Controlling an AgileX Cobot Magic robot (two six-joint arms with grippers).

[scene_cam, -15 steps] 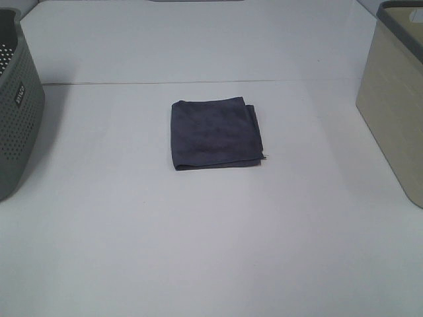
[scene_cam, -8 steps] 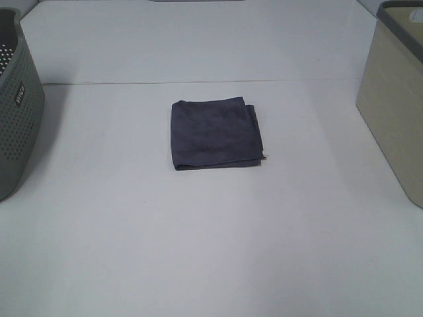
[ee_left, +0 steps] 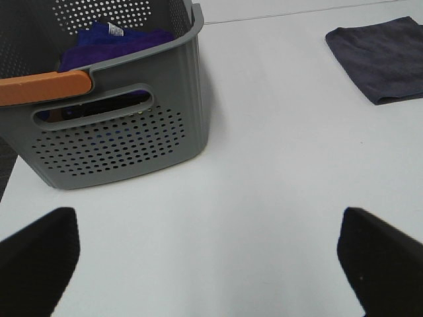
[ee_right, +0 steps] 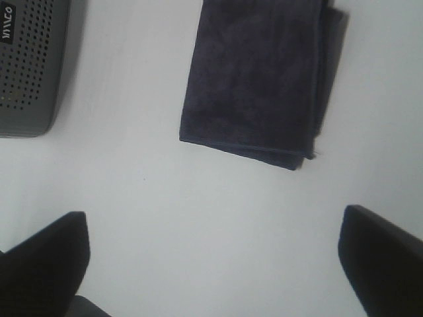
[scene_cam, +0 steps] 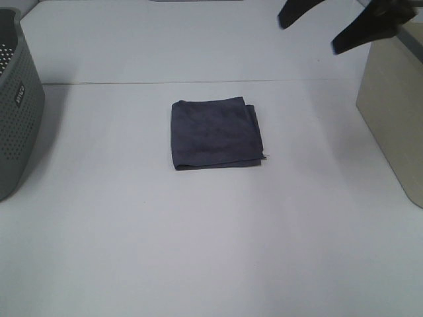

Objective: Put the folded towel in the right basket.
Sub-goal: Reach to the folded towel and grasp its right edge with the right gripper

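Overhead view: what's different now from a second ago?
The right gripper has come into view at the top right, open and holding nothing, near the right basket. The folded towel and the left basket have not moved.

The dark grey folded towel point(scene_cam: 216, 134) lies flat, well apart from the beige right basket point(scene_cam: 395, 112).

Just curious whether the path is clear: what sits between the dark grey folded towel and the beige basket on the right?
Nothing: in the high exterior view, only bare white table separates the dark grey folded towel from the beige basket.
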